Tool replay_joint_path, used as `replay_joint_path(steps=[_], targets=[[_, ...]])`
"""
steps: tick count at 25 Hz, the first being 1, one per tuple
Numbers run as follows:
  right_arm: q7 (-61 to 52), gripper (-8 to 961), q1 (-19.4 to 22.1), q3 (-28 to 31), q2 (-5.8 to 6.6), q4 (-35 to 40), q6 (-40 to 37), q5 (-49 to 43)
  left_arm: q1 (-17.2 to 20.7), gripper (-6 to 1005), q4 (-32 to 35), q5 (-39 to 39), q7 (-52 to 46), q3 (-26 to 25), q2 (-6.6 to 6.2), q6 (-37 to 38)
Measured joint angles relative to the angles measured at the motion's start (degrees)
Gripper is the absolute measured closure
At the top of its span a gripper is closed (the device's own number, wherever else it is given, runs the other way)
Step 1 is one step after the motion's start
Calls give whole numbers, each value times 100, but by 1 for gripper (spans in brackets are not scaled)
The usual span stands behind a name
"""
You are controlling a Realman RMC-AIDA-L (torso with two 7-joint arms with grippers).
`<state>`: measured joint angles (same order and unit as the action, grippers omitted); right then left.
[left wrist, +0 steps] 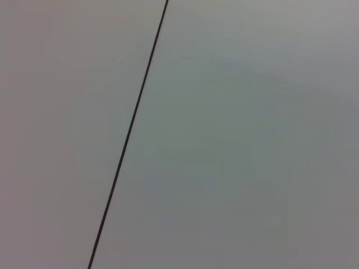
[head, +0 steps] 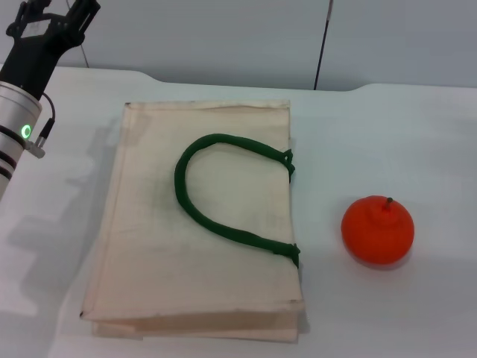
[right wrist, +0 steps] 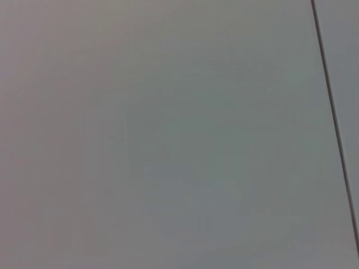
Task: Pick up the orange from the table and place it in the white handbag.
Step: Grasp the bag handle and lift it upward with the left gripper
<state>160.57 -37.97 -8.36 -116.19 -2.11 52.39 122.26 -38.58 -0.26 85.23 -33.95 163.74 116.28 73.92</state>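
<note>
The orange (head: 377, 229) sits on the white table (head: 387, 127) at the right, stem up, a short way right of the white handbag (head: 149, 246). The handbag lies flat in the middle, and its dark green handle (head: 216, 186) loops across its top face. My left gripper (head: 54, 18) is raised at the far left corner of the head view, above the table's back edge and well away from both the bag and the orange. My right arm and gripper are out of view. Both wrist views show only a plain grey wall.
A grey wall (head: 223, 37) with a thin dark vertical seam (head: 322, 45) stands behind the table. The same seam shows in the left wrist view (left wrist: 132, 123) and in the right wrist view (right wrist: 332, 106). Bare tabletop lies around the orange.
</note>
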Motion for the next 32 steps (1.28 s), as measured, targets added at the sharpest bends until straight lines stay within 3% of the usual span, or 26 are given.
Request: replay_joint_path(steps=[6,11,15,19,22,25,32], targets=[[0,70,5,9,0,0,0,0,-135,161,-200,-629,-905,18,-48,-80],[0,70,51,7,5,5,-2,3,-629,166,-1281,-2212,-3396,28,-111,-110],[0,70,12,-14,6,7,-3,1,-954,171,-2429,-4038,-5955,35,-403,733],[0,70,44,-10,7,11,-20,0,-1194,175,-3121,-5225,-7034,35,-624,1416],[0,70,62,-3,14,16,-30,0,-1373,178,-3604,-6022,-7476,34,-682,1734],[0,70,65,6,17,18,-34,0,-1524,182,-3938,-6508,-7577,34,-637,1966],[0,70,12,10,18,18,-51,6,-1936,190,-3777,-7643,-7608,35,-555,1328]])
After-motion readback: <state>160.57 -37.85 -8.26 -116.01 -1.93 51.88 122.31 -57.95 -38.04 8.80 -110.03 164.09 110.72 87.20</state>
